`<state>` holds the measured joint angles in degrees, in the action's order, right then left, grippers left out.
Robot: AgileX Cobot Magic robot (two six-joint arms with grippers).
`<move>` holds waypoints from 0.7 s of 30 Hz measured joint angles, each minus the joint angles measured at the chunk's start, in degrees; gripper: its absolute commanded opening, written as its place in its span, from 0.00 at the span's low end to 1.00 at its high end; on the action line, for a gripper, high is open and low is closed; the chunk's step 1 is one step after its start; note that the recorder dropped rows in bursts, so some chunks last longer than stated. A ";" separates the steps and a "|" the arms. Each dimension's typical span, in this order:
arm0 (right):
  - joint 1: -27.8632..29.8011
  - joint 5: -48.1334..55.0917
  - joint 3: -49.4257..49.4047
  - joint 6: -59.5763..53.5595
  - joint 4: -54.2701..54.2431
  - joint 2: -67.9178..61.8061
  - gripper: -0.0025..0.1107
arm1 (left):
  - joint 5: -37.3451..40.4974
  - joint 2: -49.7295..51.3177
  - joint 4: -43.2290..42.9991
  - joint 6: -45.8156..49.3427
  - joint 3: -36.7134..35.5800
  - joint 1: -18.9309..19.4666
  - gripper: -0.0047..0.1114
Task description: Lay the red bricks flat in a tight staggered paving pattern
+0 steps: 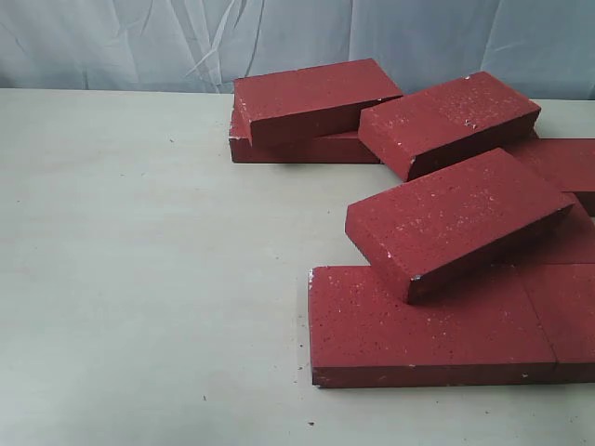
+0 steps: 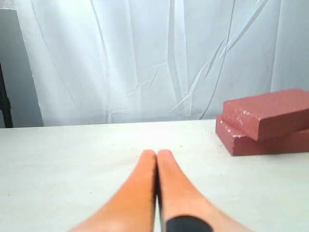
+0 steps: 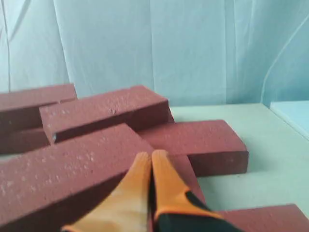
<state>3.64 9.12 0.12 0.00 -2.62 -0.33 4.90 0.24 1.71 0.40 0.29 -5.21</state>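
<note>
On right half of table (image 1: 139, 279): red bricks (image 1: 428, 325) in loose pile, several propped on others, not flat yet. Tilted brick (image 1: 456, 218) leans on flat ones, long axis diagonal in ext. view. R gripper (image 3: 151, 157) fingers pressed together, empty, tips high up, short of the pile. L gripper (image 2: 157, 155) fingers together too, empty, over bare table, stacked pair (image 2: 263, 121) ahead, well apart. Judgement: R arm nearer, tilted brick prob. first.
</note>
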 measured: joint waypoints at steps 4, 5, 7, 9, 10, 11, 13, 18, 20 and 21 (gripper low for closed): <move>0.00 -12.89 0.00 0.40 -6.31 0.00 0.01 | -4.15 0.00 8.02 0.00 -0.08 0.00 0.04; 0.00 -14.50 0.00 1.17 -8.45 0.00 0.01 | -5.36 0.00 8.94 0.00 -0.08 0.00 0.04; 0.00 -18.13 0.00 2.79 -12.48 0.00 0.01 | -8.80 0.00 10.00 0.00 -0.08 0.00 0.04; 0.00 -22.07 0.00 3.27 -13.64 0.00 0.01 | -12.30 0.00 10.12 -0.83 -0.08 0.00 0.04; 0.00 -23.09 0.48 3.48 -14.06 0.00 0.01 | -14.45 0.00 10.25 -2.39 -0.08 0.00 0.04; 0.00 -23.31 1.92 3.48 -14.23 0.02 0.01 | -17.15 0.00 10.33 -3.83 -0.08 0.00 0.04; 0.00 -23.92 5.59 3.48 -14.39 0.12 0.01 | -20.95 0.00 10.33 -7.13 -0.08 0.00 0.04; 0.00 -25.28 14.90 3.48 -12.77 -6.32 0.01 | -28.82 0.00 10.12 -10.02 0.36 0.00 0.04; 0.00 -25.36 17.48 3.48 -12.36 -11.27 0.01 | -30.23 1.88 10.09 -10.38 2.16 0.00 0.04; 0.00 -25.36 18.51 3.48 -12.36 -13.45 0.01 | -30.61 3.61 10.09 -10.74 3.11 0.00 0.04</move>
<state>3.64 -16.25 18.63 3.48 -14.98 -13.78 -25.72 3.85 11.80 -10.33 3.40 -5.21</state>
